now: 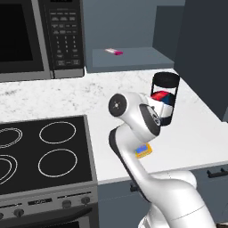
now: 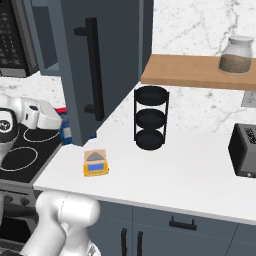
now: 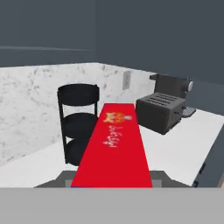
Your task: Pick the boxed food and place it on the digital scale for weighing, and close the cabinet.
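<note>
My gripper is shut on the boxed food, a blue box with a red top, held above the white counter in front of a black rack. In the hand view the box's red top runs up the middle and hides the fingertips. In the right base view the box peeks out beside the cabinet door's edge, with the gripper on it. The digital scale, orange with a blue display, lies on the counter near the front edge, partly behind my arm. The cabinet door stands open, its black bar handle facing out.
A black three-tier rack stands on the counter behind the scale. A toaster sits at the right. A tiny pink item lies on the cabinet shelf. The microwave and stove are at the left, a jar on a wooden shelf.
</note>
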